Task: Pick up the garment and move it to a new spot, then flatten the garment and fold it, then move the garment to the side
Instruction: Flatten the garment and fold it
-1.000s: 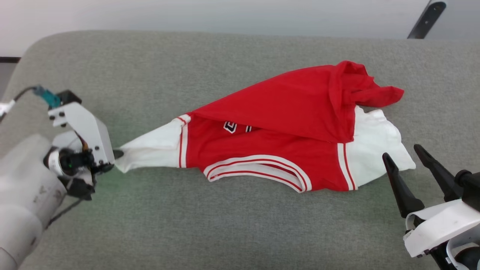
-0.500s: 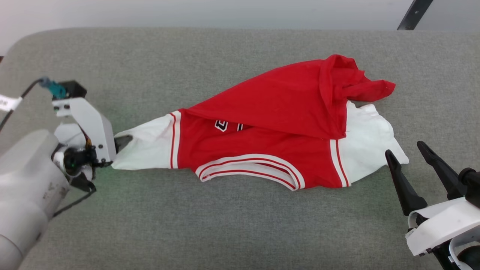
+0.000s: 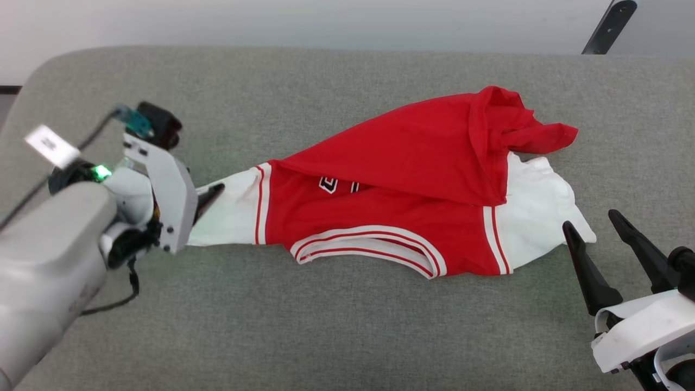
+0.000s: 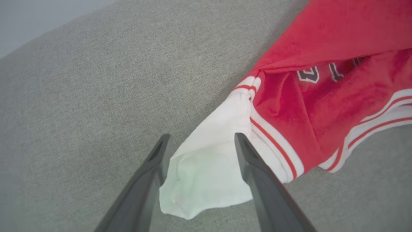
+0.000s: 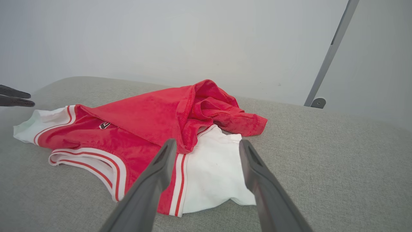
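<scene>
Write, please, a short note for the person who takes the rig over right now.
Left hand: open, fingers on either side of one white sleeve end of the garment, not clamped.
Right hand: open, beside the other white sleeve, gripping nothing.
The garment lies crumpled on the grey cushion, red body flopped over the chest letters.
Done: nothing flat or folded yet.
Left: flatten, fold, move aside.

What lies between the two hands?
The garment spans it on the grey cushion: one white sleeve at the left hand, the other near the right hand, per head view.
</scene>
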Available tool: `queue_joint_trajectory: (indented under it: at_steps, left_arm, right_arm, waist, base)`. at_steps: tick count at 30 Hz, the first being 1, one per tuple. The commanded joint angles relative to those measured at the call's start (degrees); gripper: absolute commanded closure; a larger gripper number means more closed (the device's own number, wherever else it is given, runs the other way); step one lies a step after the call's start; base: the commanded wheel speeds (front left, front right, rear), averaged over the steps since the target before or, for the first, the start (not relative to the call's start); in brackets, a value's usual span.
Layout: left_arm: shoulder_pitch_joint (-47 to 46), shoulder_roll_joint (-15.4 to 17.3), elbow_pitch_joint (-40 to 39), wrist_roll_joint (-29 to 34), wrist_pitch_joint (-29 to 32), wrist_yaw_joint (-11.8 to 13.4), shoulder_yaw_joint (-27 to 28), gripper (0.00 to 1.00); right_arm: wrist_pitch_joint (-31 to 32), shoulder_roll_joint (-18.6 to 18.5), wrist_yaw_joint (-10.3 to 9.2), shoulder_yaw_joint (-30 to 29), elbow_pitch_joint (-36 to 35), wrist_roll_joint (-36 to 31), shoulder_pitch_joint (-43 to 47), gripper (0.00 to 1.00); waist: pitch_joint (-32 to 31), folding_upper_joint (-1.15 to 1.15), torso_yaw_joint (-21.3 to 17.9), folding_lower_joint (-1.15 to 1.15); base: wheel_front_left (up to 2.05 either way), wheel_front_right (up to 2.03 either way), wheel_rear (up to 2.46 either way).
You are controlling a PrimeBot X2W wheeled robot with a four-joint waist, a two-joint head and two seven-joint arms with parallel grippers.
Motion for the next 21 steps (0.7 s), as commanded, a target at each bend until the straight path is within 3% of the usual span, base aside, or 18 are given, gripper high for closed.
queue_joint_trajectory:
  at_steps: [1,7,15,16,17,18,19,21]
  left_arm:
    - [0.8,0.3,-0.8,2.3,-0.5,-0.2,-0.3,0.00]
    - [1.8,0.2,-3.1,8.6,-0.6,-0.3,-0.6,0.00]
    - [1.4,-1.3,-2.4,12.6,-0.8,0.4,-0.8,0.01]
    - [1.3,-1.5,-2.2,12.5,-1.0,0.5,-0.7,0.23]
    - [1.2,-1.6,-2.0,12.3,-1.1,0.5,-0.6,0.55]
    - [1.0,-1.6,-1.7,12.2,-1.2,0.5,-0.4,0.73]
    - [0.7,-1.7,-1.4,12.2,-1.5,0.6,-0.3,0.97]
    - [0.6,-1.7,-0.7,11.7,-1.6,0.6,0.1,1.00]
  right_arm:
    - [-0.2,-0.1,-0.06,-0.1,0.1,0.4,0.0,0.00]
    - [0.0,-0.3,-0.06,0.1,-0.2,0.2,-0.7,0.00]
    - [0.0,-0.1,-0.06,0.3,-0.7,0.0,-1.2,0.00]
    - [0.0,-0.1,-0.06,0.3,-0.7,0.0,-1.3,0.00]
    - [0.1,-0.1,-0.06,0.2,-0.8,-0.1,-1.3,0.00]
    - [0.1,0.0,-0.06,0.2,-0.8,-0.1,-1.5,0.00]
    - [0.0,0.0,-0.06,0.2,-0.8,-0.1,-1.5,0.00]
    - [0.0,0.1,-0.06,0.2,-0.9,-0.2,-1.6,0.00]
  waist:
    - [0.3,0.00,-0.2,0.00]
    - [1.4,0.00,-0.9,0.00]
    - [2.7,0.00,-1.6,0.00]
    - [2.8,0.00,-1.6,0.00]
    - [3.0,0.00,-1.7,0.00]
    - [3.1,0.00,-1.8,0.00]
    - [3.2,0.00,-1.9,0.00]
    - [3.4,0.00,-2.1,0.00]
  base:
    - [0.00,0.00,0.00]
    - [0.00,0.00,0.00]
    - [0.00,0.00,0.00]
    - [0.00,0.00,0.00]
    - [0.00,0.00,0.00]
    - [0.00,0.00,0.00]
    - [0.00,0.00,0.00]
    - [0.00,0.00,0.00]
